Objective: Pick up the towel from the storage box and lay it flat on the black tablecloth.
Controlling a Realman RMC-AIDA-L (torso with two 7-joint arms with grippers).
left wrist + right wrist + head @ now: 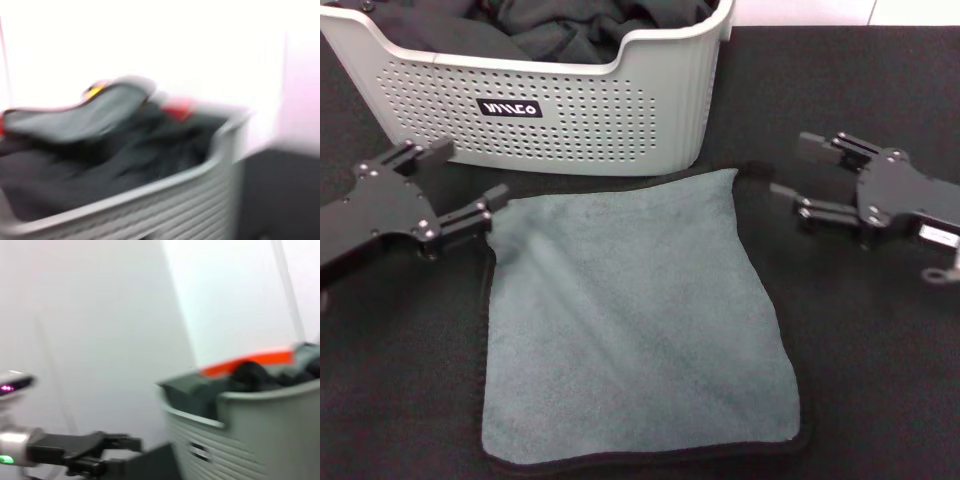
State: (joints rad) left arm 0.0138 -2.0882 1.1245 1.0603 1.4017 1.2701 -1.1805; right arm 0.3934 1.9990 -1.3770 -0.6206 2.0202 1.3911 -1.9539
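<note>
Towel (pixel 635 320) spread flat, grey-teal face up, on the black tablecloth (pixel 880 350), just near of the box (pixel 570 110). Box at the far side, holding black garments (pixel 570 30). Left hand (pixel 465 190) released, fingers spread, at the towel's far left corner. Right hand (pixel 800 175) released too, fingers apart, just right of the far right corner, gripping nothing.
</note>
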